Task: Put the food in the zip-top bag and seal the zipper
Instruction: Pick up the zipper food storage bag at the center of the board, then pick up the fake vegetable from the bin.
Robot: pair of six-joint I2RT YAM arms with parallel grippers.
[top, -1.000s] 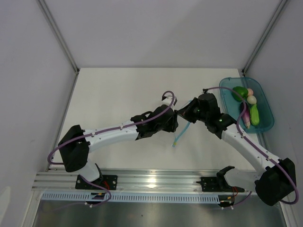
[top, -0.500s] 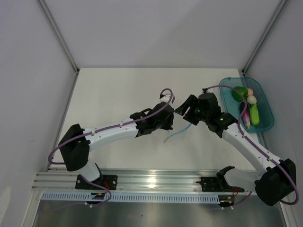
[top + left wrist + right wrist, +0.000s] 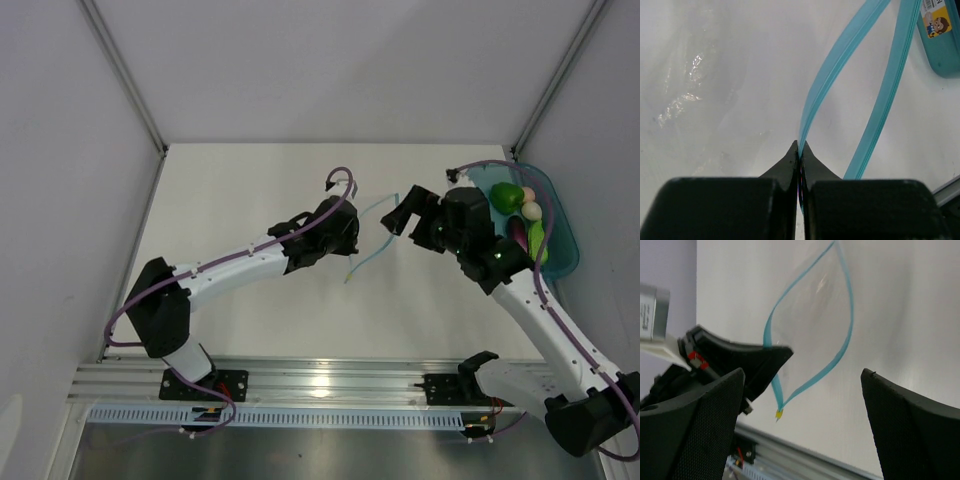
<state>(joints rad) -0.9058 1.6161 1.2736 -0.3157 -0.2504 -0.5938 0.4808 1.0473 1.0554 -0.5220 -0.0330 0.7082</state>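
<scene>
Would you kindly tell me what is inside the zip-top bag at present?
Nothing shows inside the zip-top bag: through its open zipper only table is seen. The food lies in the teal tray, partly covered by the right arm.

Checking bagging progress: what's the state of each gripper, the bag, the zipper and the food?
left gripper: shut on one strip of the zipper
right gripper: open, empty
zip-top bag: mouth open, no food inside
zipper: unsealed, strips apart
food: all in the teal tray, none bagged
</scene>
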